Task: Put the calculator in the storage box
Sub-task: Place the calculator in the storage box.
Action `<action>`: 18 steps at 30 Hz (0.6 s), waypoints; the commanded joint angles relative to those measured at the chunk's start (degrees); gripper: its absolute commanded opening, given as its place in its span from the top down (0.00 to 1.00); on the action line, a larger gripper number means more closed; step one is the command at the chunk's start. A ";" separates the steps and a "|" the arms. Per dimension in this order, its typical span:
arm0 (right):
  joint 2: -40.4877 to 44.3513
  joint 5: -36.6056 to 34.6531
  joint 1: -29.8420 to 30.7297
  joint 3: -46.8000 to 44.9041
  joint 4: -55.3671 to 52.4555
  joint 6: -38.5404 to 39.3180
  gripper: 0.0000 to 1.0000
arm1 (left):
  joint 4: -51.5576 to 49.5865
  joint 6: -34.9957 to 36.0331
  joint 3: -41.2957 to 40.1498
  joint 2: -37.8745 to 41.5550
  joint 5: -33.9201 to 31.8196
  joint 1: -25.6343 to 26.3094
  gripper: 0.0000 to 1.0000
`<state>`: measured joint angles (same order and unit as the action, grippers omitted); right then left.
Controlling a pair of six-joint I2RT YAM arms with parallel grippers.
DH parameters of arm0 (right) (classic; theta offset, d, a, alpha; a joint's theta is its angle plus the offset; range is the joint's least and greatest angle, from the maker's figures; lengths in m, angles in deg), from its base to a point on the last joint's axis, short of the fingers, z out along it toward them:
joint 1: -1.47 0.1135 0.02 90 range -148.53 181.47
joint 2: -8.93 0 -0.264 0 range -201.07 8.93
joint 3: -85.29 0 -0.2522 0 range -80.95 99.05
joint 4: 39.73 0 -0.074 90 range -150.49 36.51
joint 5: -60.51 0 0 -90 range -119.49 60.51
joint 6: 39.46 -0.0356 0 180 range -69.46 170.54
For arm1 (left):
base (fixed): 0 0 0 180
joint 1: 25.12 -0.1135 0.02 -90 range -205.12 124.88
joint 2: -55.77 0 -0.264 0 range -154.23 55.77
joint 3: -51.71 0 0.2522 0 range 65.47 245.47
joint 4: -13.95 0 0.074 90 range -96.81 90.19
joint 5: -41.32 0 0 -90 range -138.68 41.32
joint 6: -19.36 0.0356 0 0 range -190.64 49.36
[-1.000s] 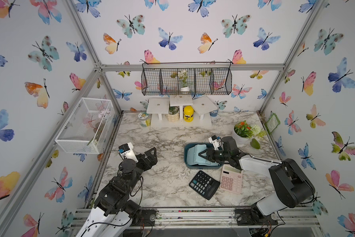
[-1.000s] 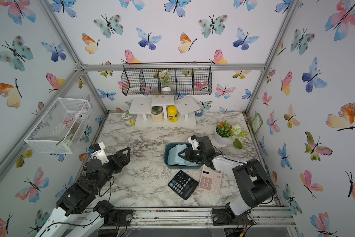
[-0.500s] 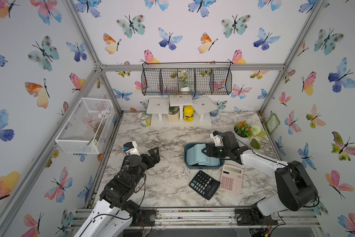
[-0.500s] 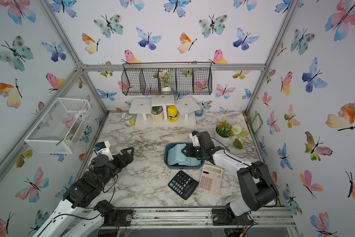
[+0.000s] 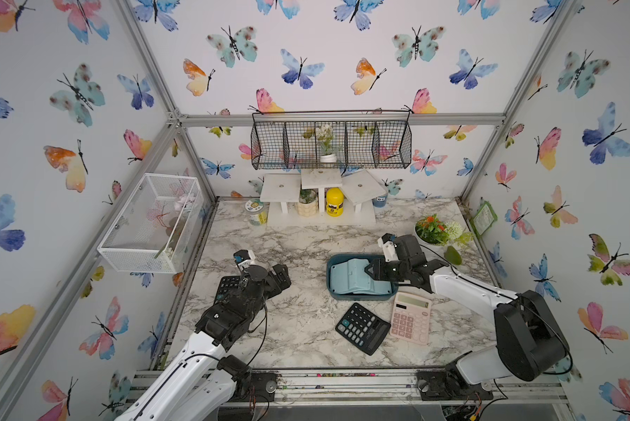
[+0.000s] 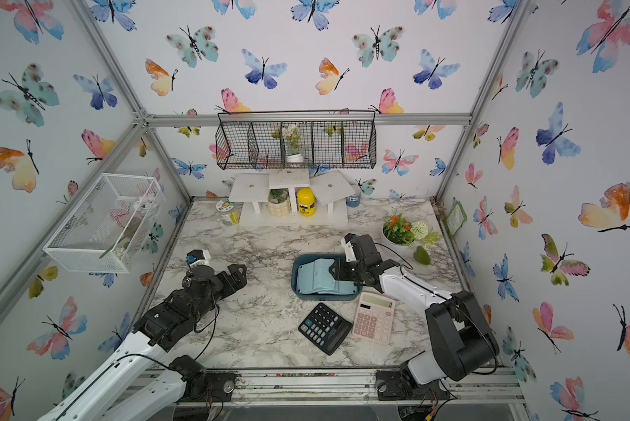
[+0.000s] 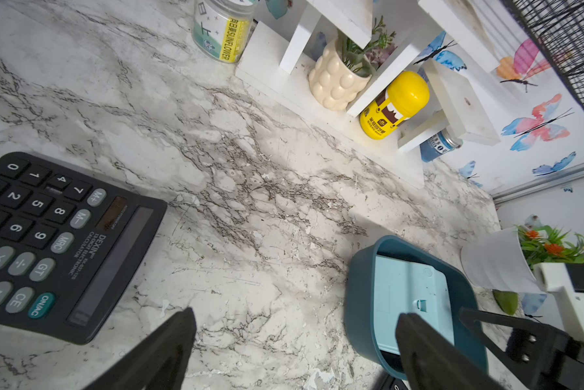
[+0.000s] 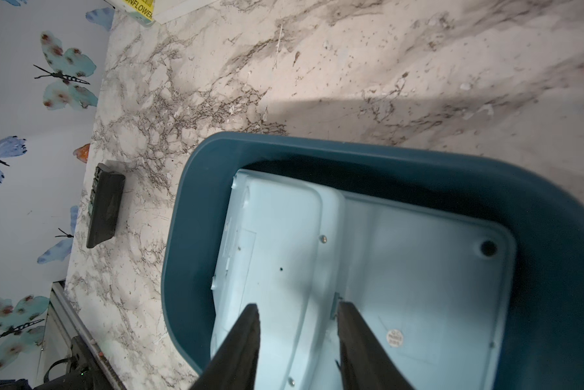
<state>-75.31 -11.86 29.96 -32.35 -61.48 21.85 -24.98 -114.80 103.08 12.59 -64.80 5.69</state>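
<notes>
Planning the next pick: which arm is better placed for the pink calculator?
Right. The right hand hangs open over the storage box, next to the pink calculator; the left hand hovers across the table by a black calculator.

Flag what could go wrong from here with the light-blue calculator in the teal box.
The fingers of the right gripper appear to straddle a raised ridge on the light-blue calculator; retracting could snag it and tip it out of the storage box.
The pink calculator lies beside the box, close to the right arm; a low withdrawal may shove it.
</notes>
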 commanded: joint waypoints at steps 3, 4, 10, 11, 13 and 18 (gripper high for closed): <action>3.12 -3.52 0.18 -0.17 -2.91 1.94 0.45 | -4.06 0.22 1.36 -2.85 -6.55 -0.57 0.01; 3.63 -3.56 0.17 -0.38 -3.00 2.03 0.42 | -4.42 0.21 1.40 -3.53 -6.98 -0.93 0.01; 8.01 -3.52 0.16 -2.04 -3.10 2.80 0.08 | -6.18 1.26 2.34 -9.52 -9.31 -3.12 0.01; 8.98 -3.48 0.16 -2.47 -3.00 3.01 0.02 | -6.66 1.43 2.62 -10.67 -10.14 -3.16 0.01; 11.14 -3.65 0.16 -3.34 -2.85 3.20 0.02 | -7.48 1.44 3.41 -12.86 -11.80 -3.34 0.01; 17.56 -3.30 0.16 -6.70 -0.24 3.20 0.01 | -6.79 1.97 4.64 -20.02 -11.07 -7.09 0.01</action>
<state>-60.43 -14.39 29.96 -37.59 -63.10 24.30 -30.60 -113.91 106.55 -4.24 -73.72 1.06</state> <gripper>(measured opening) 0.985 0.986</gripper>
